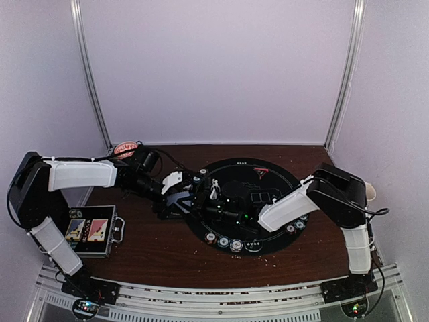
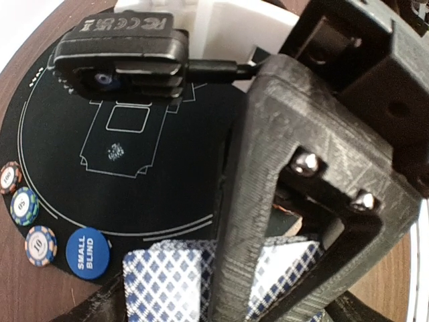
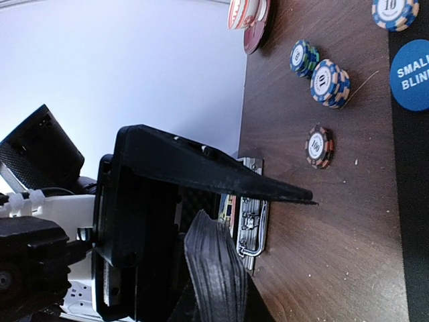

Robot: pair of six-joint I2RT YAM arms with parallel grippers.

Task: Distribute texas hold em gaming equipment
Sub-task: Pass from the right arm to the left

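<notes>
1. Currently both grippers meet over the left edge of the mat (image 2: 167, 194); the playing cards (image 2: 167, 285) are there, fanned, blue-diamond backs facing the left wrist camera.
2. Left gripper (image 1: 184, 201): fingers stand wide either side of the fan; can't tell if they touch the card edges.
3. Right gripper (image 1: 206, 201): narrow; reads as clamped on the cards, one finger crossing in front of them in the left wrist view.
4. Handling, my call: cards are light, thin, slick and bendy; they slide over each other, so a loose pinch sheds extras; take one by a free short edge, faces between the pads, and draw it sideways off the fan.
5. Poker chips (image 2: 40, 245) sit along the mat's near rim, Small Blind button at its left rim, toward the back; stiff little discs; pinch across the rim.
</notes>
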